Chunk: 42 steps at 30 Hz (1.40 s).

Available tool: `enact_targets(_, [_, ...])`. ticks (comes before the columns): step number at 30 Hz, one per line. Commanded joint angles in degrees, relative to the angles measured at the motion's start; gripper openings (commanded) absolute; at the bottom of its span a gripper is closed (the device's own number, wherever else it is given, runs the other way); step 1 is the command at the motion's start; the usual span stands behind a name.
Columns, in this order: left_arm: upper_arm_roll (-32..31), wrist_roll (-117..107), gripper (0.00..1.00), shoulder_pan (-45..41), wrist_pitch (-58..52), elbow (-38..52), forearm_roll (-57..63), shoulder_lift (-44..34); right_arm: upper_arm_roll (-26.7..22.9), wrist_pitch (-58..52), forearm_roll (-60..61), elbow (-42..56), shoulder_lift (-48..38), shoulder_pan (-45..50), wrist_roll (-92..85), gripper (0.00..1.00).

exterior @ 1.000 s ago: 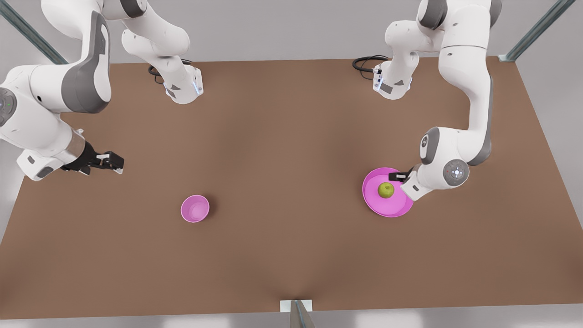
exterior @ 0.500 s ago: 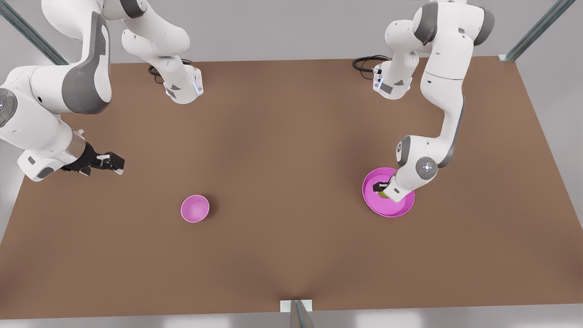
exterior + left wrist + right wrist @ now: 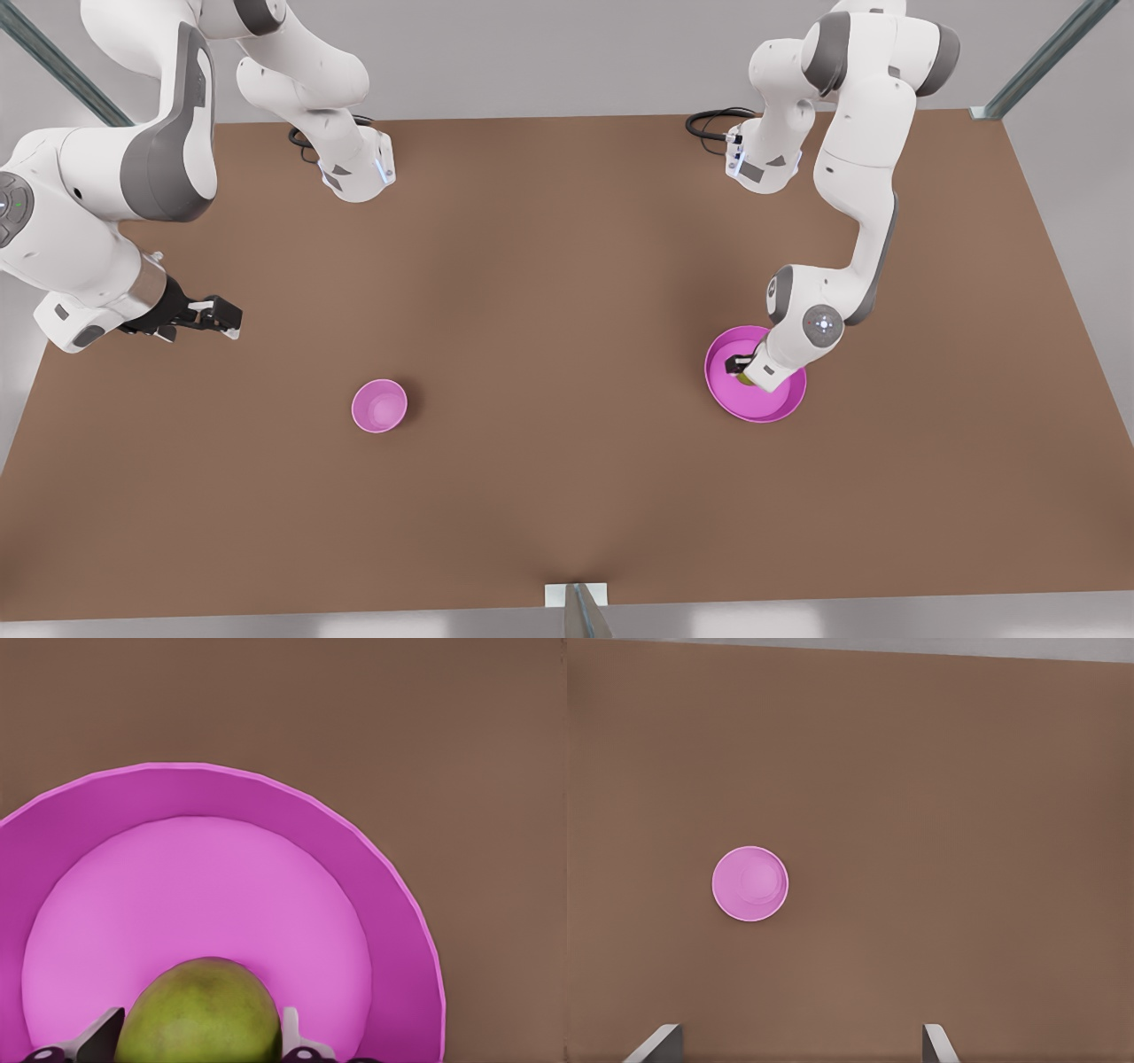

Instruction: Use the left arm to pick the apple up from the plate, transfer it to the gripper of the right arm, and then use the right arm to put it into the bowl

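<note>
On the front view's left, the right arm (image 3: 106, 195) waits above the table's edge, its gripper of the right arm (image 3: 221, 317) hanging well clear of the brown table (image 3: 549, 354). In the right wrist view its two pale fingertips (image 3: 656, 1043) stand wide apart with nothing between them, so this claw is open. The bowl (image 3: 379, 405) sits on the table ahead of that claw and lower in the front view, well apart from it; the right wrist view shows the same small pink bowl (image 3: 750, 883) alone on the brown surface, far beyond the fingertips and off toward one of them.

Across the table, on the front view's right, the left arm (image 3: 850, 177) bends down over the plate (image 3: 762, 409). The left gripper (image 3: 742, 370) is lowered into the plate, with its wrist covering most of the apple (image 3: 746, 380), of which only a sliver of green shows beside the black fingers. In the left wrist view the apple (image 3: 198, 1014) lies on the plate's flat middle, directly between the claw's two fingertips (image 3: 99, 1038), one on each side and close against its flanks. The claw is spread to about the apple's width; whether the pads actually press the fruit cannot be told. The plate's raised rim (image 3: 354, 850) curves around beyond the apple, away from the claw.
</note>
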Motion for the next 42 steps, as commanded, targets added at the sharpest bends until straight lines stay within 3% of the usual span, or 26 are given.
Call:
enact_targets(1, [0.00, -1.24, 0.90, 0.08, 0.41, 0.00, 0.17, 0.02, 0.00, -0.03, 0.03, 0.03, -0.06, -0.09, -0.18, 1.00])
enact_targets(7, [0.00, -1.24, 0.73, 0.08, 0.76, 0.00, 0.17, 0.19, -0.35, 0.06, 0.03, 0.12, 0.46, -1.40, -2.29, 1.00])
enact_targets(16, [0.00, -1.24, 0.67, 0.08, 2.08, 0.53, 0.17, 1.07, -0.26, 0.06, 0.03, 0.12, 0.46, -1.49, -2.29, 1.00])
enact_targets(22, [-0.44, -0.10, 0.67, -0.28, -11.80, 5.27, -0.18, -9.56, -0.17, 0.06, 0.03, 0.12, 0.46, -1.41, -2.20, 1.00])
enact_targets(24, [-4.56, -0.10, 0.67, -0.28, -14.09, 10.80, -7.37, -10.09, -0.08, 0.06, 0.03, 0.12, 0.46, -1.41, -2.11, 1.00])
enact_targets(28, [-12.21, -0.36, 0.67, -1.77, -13.92, 23.90, -15.73, -2.27, 0.53, 0.06, 2.92, 0.12, 0.46, -0.88, -1.32, 1.00])
enact_targets(32, [-19.77, 2.70, 0.67, -6.78, -6.80, 41.75, -21.27, 11.00, 0.53, 0.59, 23.76, 0.55, 2.57, -1.41, 7.38, 1.00])
enact_targets(34, [-26.89, 11.14, 0.67, -7.22, 2.08, 43.86, -21.27, 15.66, 0.44, 5.77, 29.56, 2.05, 7.14, -1.49, 6.32, 1.00])
enact_targets(36, [-29.88, 22.03, 0.67, -9.77, 8.40, 46.58, -21.27, 18.47, 0.44, 8.93, 39.14, 1.87, 9.69, -1.67, 5.10, 1.00])
enact_targets(39, [-39.20, 49.72, 0.67, -8.80, 19.31, 50.80, -21.36, 25.24, 0.44, 13.59, 55.40, 0.56, 14.97, -2.28, -2.82, 1.00])
enact_targets(42, [-50.89, 71.69, 0.67, -2.74, 19.22, 53.88, -21.36, 33.24, 0.62, 13.07, 71.30, -16.05, 9.17, -5.01, -14.15, 1.00])
